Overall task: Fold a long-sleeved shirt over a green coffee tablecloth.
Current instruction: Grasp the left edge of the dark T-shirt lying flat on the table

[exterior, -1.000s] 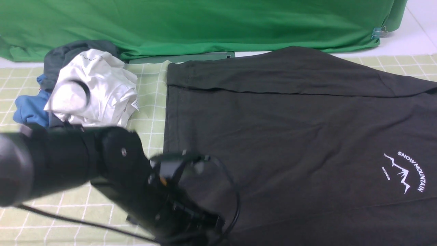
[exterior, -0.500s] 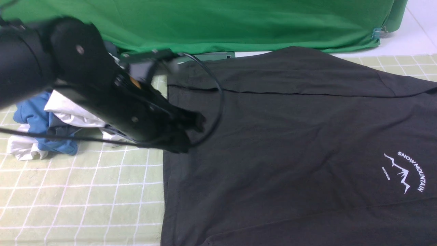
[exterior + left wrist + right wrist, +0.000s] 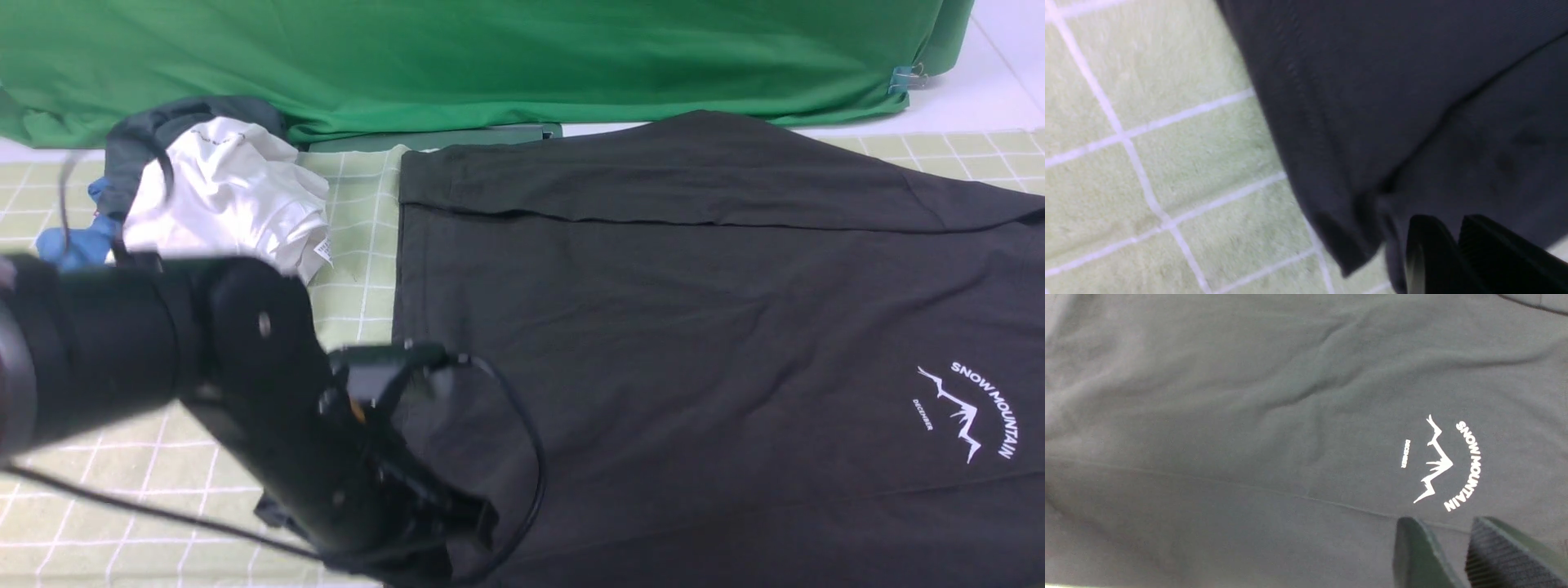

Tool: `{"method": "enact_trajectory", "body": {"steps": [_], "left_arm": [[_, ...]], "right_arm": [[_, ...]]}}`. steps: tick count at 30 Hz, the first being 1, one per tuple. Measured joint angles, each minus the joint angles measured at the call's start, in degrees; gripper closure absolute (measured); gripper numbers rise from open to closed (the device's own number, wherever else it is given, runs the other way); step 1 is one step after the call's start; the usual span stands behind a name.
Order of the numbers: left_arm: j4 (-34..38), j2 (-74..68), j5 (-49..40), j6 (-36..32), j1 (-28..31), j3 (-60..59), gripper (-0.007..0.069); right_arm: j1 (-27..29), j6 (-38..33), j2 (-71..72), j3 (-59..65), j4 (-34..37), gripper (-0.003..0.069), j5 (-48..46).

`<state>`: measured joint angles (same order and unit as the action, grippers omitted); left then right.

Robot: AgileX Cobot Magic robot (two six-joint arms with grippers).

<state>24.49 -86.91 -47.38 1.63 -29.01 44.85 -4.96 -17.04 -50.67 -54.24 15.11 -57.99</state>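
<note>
left tool [image 3: 469, 523] at the near hem corner of the long-sleeved shirt [image 3: 694, 327], right tool [image 3: 1443, 524] by the chest print

your shirt lies flat on the green coffee tablecloth [image 3: 363, 245], long axis running across the robot: hem edge at the left, print and so the collar end to the right. the left tool is at the near-left hem corner, so that arm is nearer. its fingers [image 3: 1427, 253] stand close with a slim gap, and you cannot tell whether cloth is pinched. the right tool hovers part open, gripping nothing. by my reading, the fold should carry the hem rightward along that axis.
</note>
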Motion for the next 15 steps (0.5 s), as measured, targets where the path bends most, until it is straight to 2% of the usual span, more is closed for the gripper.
{"method": "enact_trajectory", "body": {"steps": [2, 4, 11, 15], "left_arm": [[0.0, 0.0, 1.11, 0.47, -0.21, -0.77, 0.0505], [0.0, 0.0, 3.86, 1.36, -0.67, -2.43, 0.0449], [1.61, -2.5, 5.02, 1.3, -0.86, -2.95, 0.0277], [4.38, -6.26, 4.59, -2.03, -1.9, -2.6, 0.0219]], "right_arm": [[0.0, 0.0, 0.0, 0.0, 0.0, 0.0462, 0.08], [0.0, 0.0, 0.0, 0.0, 0.06, 0.0462, 0.14], [0.0, 0.0, 0.0, 0.72, 0.19, 0.0462, 0.9], [0.0, 0.0, 0.0, 2.42, 0.19, 0.0462, 1.51]]}}
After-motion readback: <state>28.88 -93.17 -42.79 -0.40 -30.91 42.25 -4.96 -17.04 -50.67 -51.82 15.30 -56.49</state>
